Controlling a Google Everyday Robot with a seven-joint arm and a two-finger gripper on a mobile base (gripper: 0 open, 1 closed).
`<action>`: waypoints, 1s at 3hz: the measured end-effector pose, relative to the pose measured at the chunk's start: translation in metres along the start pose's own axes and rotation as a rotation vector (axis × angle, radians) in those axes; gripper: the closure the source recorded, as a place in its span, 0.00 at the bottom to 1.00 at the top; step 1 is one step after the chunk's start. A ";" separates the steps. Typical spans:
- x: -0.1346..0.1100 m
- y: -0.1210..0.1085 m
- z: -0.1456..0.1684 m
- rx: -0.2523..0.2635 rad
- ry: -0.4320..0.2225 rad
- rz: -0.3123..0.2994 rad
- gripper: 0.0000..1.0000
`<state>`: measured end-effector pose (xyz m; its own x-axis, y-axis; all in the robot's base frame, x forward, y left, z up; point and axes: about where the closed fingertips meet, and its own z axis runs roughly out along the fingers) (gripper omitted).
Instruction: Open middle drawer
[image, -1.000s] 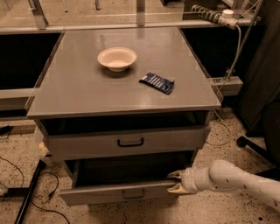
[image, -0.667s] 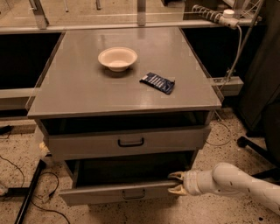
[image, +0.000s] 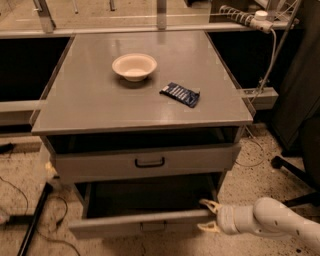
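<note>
The middle drawer (image: 115, 224) is the lower of the two grey fronts I see. It has a low front panel with a small black bar handle (image: 152, 226), and it stands pulled out, showing its dark inside. My gripper (image: 208, 216) is at the right end of that front panel, on the white arm coming in from the lower right. Its yellowish fingers (image: 210, 204) are spread apart: one reaches behind the panel's top edge, the other lies in front of it. The taller-fronted drawer (image: 100, 165) with the larger handle sits above, pushed in further.
On the cabinet top (image: 90, 100) are a white bowl (image: 134, 66) and a dark blue snack packet (image: 180, 94). A chair base (image: 295, 170) stands at the right. Cables (image: 30, 200) and a black leg lie on the floor at the left.
The gripper has moved slightly toward the camera and down, and the middle drawer's front has come out a little further with it.
</note>
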<state>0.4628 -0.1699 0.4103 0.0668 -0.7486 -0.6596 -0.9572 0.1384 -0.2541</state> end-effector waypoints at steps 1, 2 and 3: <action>-0.005 -0.002 -0.005 0.000 0.000 0.000 0.84; -0.012 0.008 -0.005 -0.016 -0.021 0.005 1.00; -0.011 0.007 -0.008 -0.015 -0.021 0.005 1.00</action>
<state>0.4531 -0.1655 0.4212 0.0679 -0.7339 -0.6759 -0.9618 0.1320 -0.2400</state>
